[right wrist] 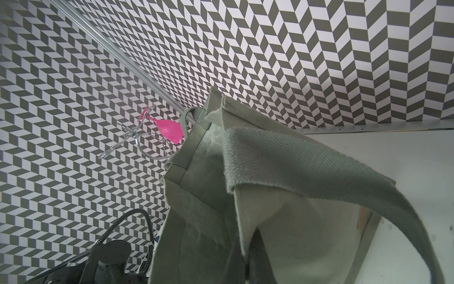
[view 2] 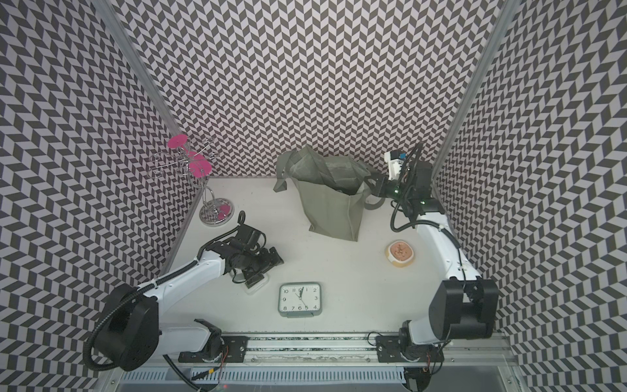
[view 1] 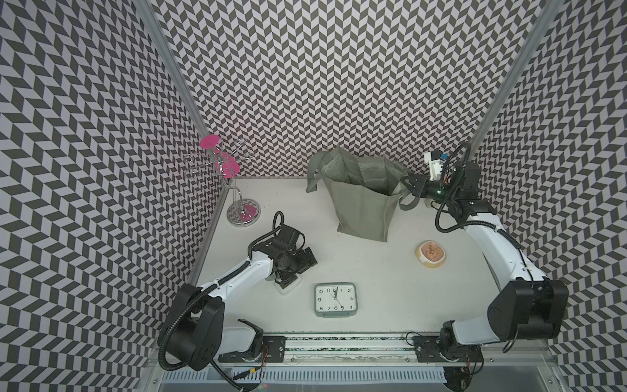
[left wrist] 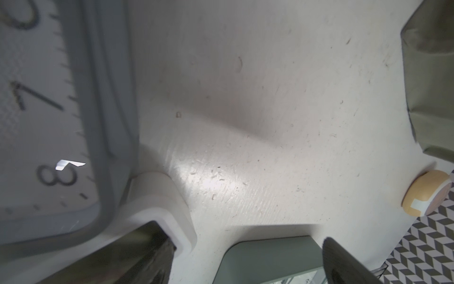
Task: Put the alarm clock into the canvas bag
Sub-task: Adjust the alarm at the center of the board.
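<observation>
Alarm clock [view 1: 335, 300] lies face-up beside left end effector [view 1: 300, 271]

Chevron-patterned walls [view 1: 339, 85] (black-and-white) enclose a white table [view 1: 373, 271].

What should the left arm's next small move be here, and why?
Probably ease the left tool sideways over the alarm clock so its open jaws straddle one edge. The clock lies face up on the table, unheld, just beside that tool, while the right tool is shut on the rim of the canvas bag, holding its mouth open.
</observation>
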`<state>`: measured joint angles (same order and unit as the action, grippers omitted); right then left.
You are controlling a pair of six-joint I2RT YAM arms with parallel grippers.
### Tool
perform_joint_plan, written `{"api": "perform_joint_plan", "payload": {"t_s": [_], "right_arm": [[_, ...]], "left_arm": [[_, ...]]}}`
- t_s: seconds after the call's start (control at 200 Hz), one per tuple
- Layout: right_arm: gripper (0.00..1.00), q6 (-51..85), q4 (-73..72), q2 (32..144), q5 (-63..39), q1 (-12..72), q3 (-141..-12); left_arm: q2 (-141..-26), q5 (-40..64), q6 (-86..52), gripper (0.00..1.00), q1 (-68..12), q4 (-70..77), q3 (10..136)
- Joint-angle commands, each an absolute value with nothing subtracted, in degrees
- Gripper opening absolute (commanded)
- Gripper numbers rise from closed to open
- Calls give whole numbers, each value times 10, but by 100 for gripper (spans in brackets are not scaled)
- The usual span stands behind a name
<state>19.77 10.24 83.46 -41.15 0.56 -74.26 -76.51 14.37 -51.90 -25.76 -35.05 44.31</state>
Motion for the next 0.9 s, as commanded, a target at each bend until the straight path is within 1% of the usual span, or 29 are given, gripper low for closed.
{"api": "perform_joint_plan", "payload": {"t_s": [0.0, 0.16, 0.195, 0.3, 0.401, 0.661, 0.896], "right_arm": [[0, 194, -2, 791, -422, -2, -756], [0, 199, -6, 794, -425, -2, -756], [0, 200, -6, 794, -426, -2, -756], [0, 202, -7, 792, -426, -3, -755], [0, 202, -7, 789, -426, -2, -753], [0, 204, -7, 784, -428, -2, -751], [0, 202, -9, 784, -429, -3, -751]], "left_arm": [[-752, 101, -470, 96, -264, -384, 456], [-677, 101, -509, 97, -264, -424, 399], [-662, 91, -515, 99, -263, -443, 394], [-624, 64, -528, 99, -251, -500, 385], [-600, 56, -538, 99, -236, -519, 381], [-623, 83, -558, 99, -228, -489, 350], [-658, 83, -536, 99, -210, -454, 353]]}}
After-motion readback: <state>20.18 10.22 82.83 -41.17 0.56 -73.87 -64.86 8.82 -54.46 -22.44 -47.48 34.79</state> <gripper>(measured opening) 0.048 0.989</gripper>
